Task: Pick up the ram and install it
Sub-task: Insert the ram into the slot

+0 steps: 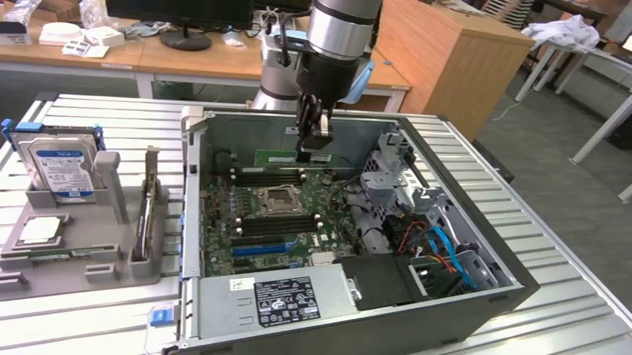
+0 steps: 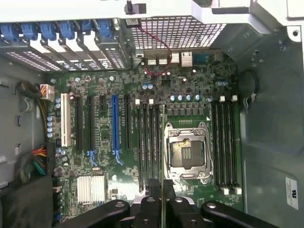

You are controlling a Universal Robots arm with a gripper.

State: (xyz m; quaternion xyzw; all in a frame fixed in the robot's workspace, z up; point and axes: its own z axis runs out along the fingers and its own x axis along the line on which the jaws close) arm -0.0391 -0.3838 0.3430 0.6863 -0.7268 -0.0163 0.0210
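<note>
A slatted metal tabletop is carrying an open computer case and, on the exterior view's left, a grey holder with a hard drive standing in it. Wooden desks are lining the room behind. The arm is reaching straight down into the case, its gripper clamping the ram by its upper edge. The ram is hanging level just above the motherboard, beside the processor socket.
</note>
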